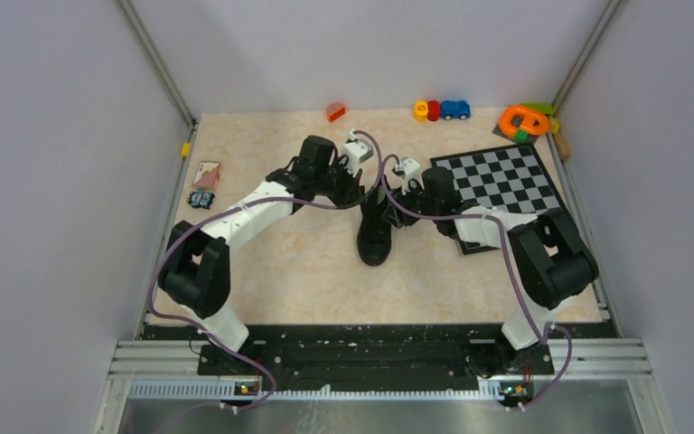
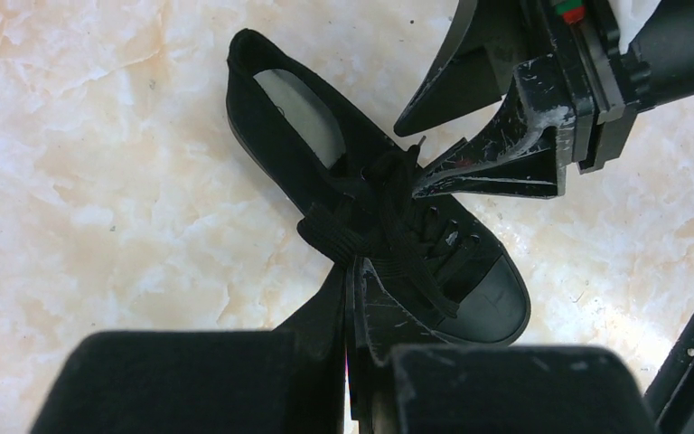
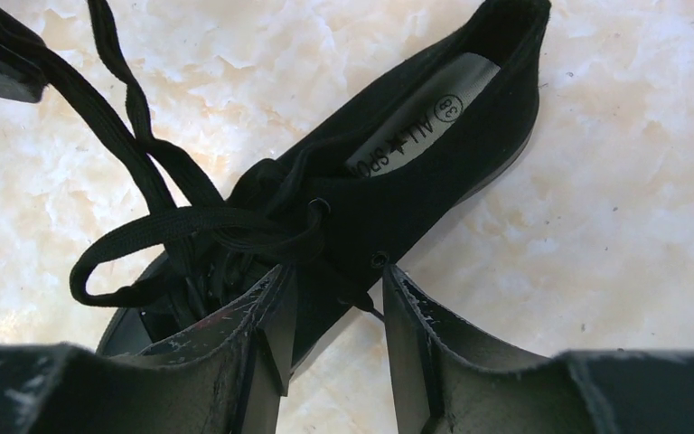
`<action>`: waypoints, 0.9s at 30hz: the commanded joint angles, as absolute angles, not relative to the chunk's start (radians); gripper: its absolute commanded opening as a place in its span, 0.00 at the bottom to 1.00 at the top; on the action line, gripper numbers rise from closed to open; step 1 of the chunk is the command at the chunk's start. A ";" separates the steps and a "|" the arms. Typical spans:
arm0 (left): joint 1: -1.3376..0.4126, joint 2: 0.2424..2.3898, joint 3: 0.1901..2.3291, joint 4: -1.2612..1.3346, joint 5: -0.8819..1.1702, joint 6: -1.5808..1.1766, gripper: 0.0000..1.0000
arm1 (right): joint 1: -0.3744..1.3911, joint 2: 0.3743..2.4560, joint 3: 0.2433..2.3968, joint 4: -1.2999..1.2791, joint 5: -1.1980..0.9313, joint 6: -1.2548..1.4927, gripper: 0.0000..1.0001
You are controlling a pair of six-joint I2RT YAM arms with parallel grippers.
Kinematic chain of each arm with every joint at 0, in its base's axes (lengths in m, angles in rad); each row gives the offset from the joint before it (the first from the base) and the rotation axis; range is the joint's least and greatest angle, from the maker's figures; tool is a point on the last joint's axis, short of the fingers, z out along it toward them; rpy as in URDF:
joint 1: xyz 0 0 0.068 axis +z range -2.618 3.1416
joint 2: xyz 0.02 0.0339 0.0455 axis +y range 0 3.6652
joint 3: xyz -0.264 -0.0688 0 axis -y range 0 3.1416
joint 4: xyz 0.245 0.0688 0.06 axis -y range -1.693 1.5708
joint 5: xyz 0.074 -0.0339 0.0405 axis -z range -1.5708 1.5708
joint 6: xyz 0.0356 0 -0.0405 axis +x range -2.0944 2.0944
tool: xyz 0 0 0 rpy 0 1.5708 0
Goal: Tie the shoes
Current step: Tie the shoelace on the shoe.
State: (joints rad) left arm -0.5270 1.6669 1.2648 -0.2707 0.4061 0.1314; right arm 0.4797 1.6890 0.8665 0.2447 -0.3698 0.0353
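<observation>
The black low-top sneaker [image 1: 375, 237] lies mid-table, toe towards the arms; its sole is black too. My left gripper [image 1: 359, 190] is over the shoe's far left side. In the left wrist view it [image 2: 358, 271] is shut on the black laces [image 2: 334, 235] above the tongue. My right gripper [image 1: 398, 202] is on the shoe's right. In the right wrist view it [image 3: 334, 291] is open, its jaws on either side of the shoe's [image 3: 470, 136] eyelet edge and holding nothing. A lace loop [image 3: 145, 240] lies loose, and two strands run up left to the left gripper.
A chessboard mat [image 1: 501, 185] lies right of the shoe, under the right arm. Small toys stand along the back: an orange brick [image 1: 335, 111], toy cars [image 1: 441, 109] and an orange ring [image 1: 524, 120]. A card [image 1: 206, 174] lies at the left.
</observation>
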 commanded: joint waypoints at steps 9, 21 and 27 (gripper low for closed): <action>-0.558 1.662 1.420 -0.422 0.324 0.236 0.00 | 0.495 1.691 0.907 0.277 -0.366 0.061 0.01; -0.576 1.680 1.464 -0.522 0.112 0.294 0.00 | 0.399 1.483 0.809 0.272 -0.237 0.231 0.00; -0.572 1.675 1.429 -0.494 -0.046 0.250 0.00 | 0.350 1.413 0.791 0.146 -0.108 0.295 0.00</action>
